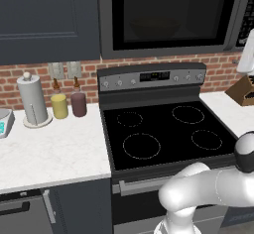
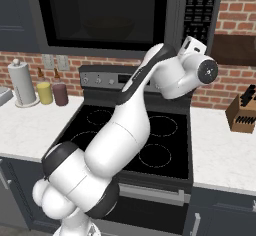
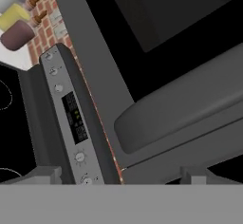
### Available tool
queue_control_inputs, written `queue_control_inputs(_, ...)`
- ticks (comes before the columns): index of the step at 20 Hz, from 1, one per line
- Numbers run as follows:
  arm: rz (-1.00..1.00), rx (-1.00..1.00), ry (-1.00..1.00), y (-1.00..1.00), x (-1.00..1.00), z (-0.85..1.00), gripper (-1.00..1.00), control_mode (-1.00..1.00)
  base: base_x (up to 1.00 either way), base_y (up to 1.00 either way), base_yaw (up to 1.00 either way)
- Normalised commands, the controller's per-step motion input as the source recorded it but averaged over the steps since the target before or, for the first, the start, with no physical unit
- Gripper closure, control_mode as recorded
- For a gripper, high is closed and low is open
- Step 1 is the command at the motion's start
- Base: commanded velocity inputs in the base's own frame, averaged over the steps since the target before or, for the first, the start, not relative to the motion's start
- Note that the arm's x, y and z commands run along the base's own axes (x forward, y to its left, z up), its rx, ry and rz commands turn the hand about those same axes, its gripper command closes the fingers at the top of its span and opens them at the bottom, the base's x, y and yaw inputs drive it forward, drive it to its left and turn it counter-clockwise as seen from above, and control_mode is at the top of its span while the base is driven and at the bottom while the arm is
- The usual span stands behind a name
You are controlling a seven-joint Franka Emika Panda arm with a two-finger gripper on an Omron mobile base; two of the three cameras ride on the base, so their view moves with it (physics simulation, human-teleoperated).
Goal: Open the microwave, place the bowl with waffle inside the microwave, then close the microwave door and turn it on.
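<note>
Grey handle bar (image 3: 180, 109) sits off to one side of my jaws (image 3: 121, 173), parted, unclamped; microwave door (image 2: 105, 15) shut, bowl (image 2: 109, 27) inside.

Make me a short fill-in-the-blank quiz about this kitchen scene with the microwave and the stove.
1. The microwave hangs directly above the black ____.
2. The microwave door is ____.
3. The paper towel roll stands on the counter to the ____ of the stove in the left base view.
4. The knife block is made of ____.

Missing words: stove; shut; left; wood
</note>
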Motion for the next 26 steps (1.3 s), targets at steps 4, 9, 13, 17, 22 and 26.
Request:
queue_control_inputs(4, 0.0, 0.0, 0.0, -0.13, 0.03, 0.0, -1.0, -1.0, 0.0, 0.0, 0.0)
queue_control_inputs(9, 0.0, 0.0, 0.0, -0.08, 0.09, 0.0, -1.0, -1.0, 0.0, 0.0, 0.0)
queue_control_inputs(13, 0.0, 0.0, 0.0, -0.05, 0.14, 0.0, -1.0, -1.0, 0.0, 0.0, 0.0)
queue_control_inputs(17, 0.01, 0.0, 0.0, -0.07, 0.16, 0.0, -1.0, -1.0, 0.0, 0.0, 0.0)
queue_control_inputs(22, 0.01, 0.0, 0.0, -0.07, 0.17, 0.0, -1.0, -1.0, 0.0, 0.0, 0.0)
queue_control_inputs(26, 0.01, 0.0, 0.0, -0.07, 0.15, 0.0, -1.0, -1.0, 0.0, 0.0, 0.0)
